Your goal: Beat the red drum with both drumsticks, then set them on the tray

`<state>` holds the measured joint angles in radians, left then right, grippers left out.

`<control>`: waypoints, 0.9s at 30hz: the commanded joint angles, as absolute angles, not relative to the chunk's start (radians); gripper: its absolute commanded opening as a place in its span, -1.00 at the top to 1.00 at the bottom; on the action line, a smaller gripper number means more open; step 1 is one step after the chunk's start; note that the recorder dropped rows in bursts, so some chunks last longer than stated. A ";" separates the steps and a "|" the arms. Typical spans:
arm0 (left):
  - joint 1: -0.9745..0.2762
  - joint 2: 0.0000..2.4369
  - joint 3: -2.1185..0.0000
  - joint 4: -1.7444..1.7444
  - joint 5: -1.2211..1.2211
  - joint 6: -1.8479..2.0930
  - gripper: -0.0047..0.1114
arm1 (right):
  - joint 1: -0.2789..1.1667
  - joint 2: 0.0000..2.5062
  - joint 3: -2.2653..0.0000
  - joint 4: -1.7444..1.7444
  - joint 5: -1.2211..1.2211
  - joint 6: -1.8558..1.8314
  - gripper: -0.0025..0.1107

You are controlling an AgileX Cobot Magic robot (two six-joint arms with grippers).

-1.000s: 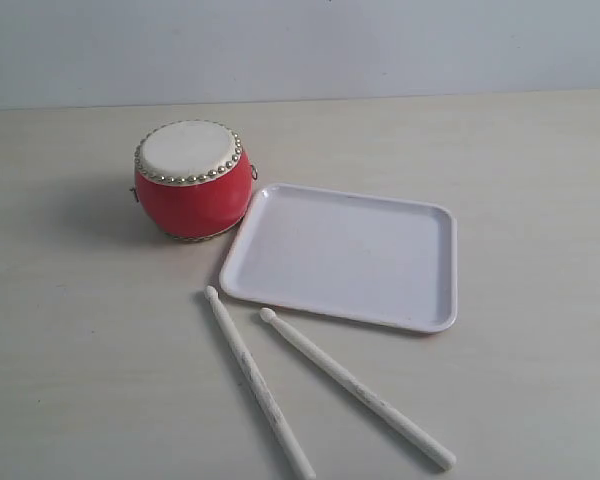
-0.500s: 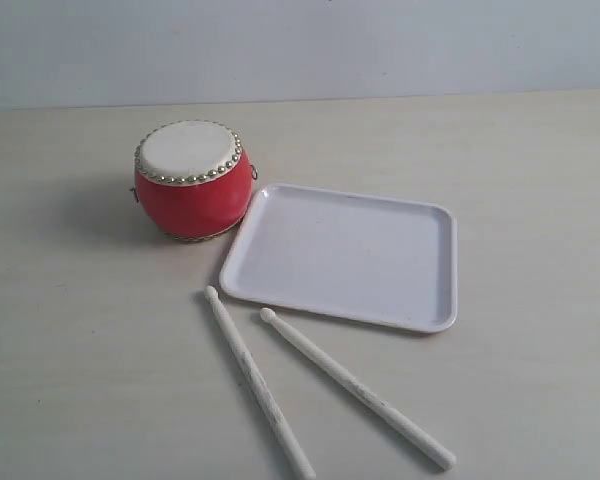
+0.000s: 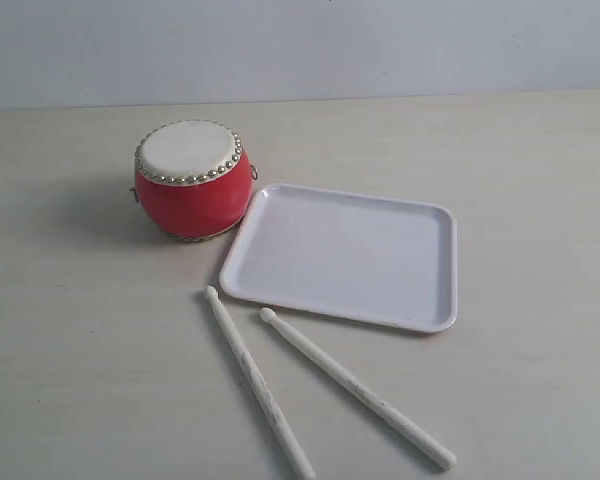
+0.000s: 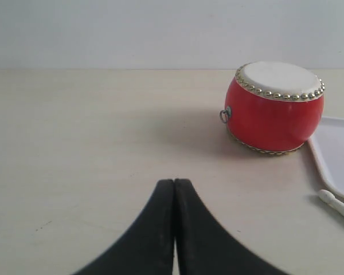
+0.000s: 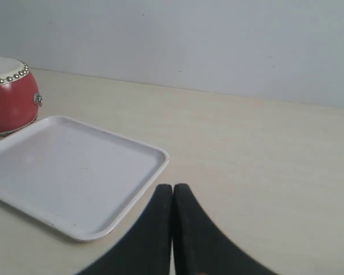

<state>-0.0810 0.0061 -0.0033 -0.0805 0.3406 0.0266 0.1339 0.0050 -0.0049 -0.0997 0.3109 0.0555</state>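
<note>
with its two black fingers pressed flat together and nothing between them, the left end effector [image 4: 174, 182] sits over bare counter [image 4: 74, 172], fully closed on empty air. off to one side of it in the left wrist view stands the red drum [image 4: 275, 109], well apart from the fingertips. it is upright on its base, with its cream skin facing up, metal studs round the rim and a small ring handle on its flank. that view also catches a rounded corner of the tray [image 4: 339, 163] just beside the drum, and the rounded tip of one drumstick [image 4: 328, 196].

the right end effector [image 5: 172, 186] is closed the same way, its fingers touching along their length and gripping nothing. its tips are near the closest corner of the tray but apart from it.

seen from the exterior camera, the drum stands toward the rear left of the counter. the tray lies flat to its right, with one corner just beside the drum's base; i cannot tell whether they touch. the drumsticks [image 3: 355, 387] lie on the counter in front of the tray, at an angle to each other and apart. their rounded tips point toward the tray's front rim.
</note>
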 commanded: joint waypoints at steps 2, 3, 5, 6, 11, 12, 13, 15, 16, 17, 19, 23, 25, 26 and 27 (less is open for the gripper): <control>-0.080 0.000 0.000 -0.088 0.333 0.026 0.92 | 0.128 0.000 0.000 -0.103 0.308 0.053 0.96; -0.080 0.000 0.000 -0.088 0.333 0.026 0.92 | 0.128 0.000 0.000 -0.103 0.308 0.053 0.96; -0.080 0.000 0.000 -0.088 0.333 0.029 0.92 | 0.128 0.000 0.000 -0.103 0.308 0.053 0.96; -0.080 0.000 0.000 -0.088 0.333 0.029 0.92 | 0.128 0.000 0.000 -0.103 0.308 0.053 0.96; -0.080 0.000 0.000 -0.147 0.306 0.015 0.92 | 0.128 0.000 0.000 -0.103 0.308 0.053 0.96; -0.080 0.000 0.000 -0.182 0.295 0.015 0.92 | 0.128 0.000 0.000 -0.103 0.308 0.053 0.96; -0.080 0.000 0.000 -0.207 0.273 0.015 0.92 | 0.128 0.000 0.000 -0.103 0.308 0.053 0.96; -0.080 0.000 0.000 -0.345 0.199 0.015 0.92 | 0.128 0.000 0.000 -0.103 0.308 0.053 0.96; -0.080 0.000 0.000 -0.436 0.170 0.015 0.92 | 0.128 0.000 0.000 -0.103 0.308 0.053 0.96; -0.080 0.000 0.000 -0.522 0.149 0.015 0.92 | 0.128 0.000 0.000 -0.103 0.308 0.053 0.96; -0.080 0.000 0.000 -0.651 0.136 0.015 0.92 | 0.128 0.000 0.000 -0.103 0.308 0.053 0.96; -0.080 0.000 0.000 -0.749 0.083 0.015 0.92 | 0.128 0.000 0.000 -0.103 0.308 0.053 0.96; -0.080 0.000 0.000 -0.794 0.080 0.012 0.92 | 0.128 0.000 0.000 -0.103 0.308 0.053 0.96; -0.080 0.000 0.000 -0.825 0.092 0.012 0.92 | 0.128 0.000 0.000 -0.103 0.308 0.053 0.96; -0.080 0.000 0.000 -0.828 0.104 0.019 0.92 | 0.128 0.000 0.000 -0.103 0.308 0.053 0.96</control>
<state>-0.0810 0.0061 -0.0033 -0.7676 0.1040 0.0183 0.1339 0.0050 -0.0049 -0.0997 0.3109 0.0555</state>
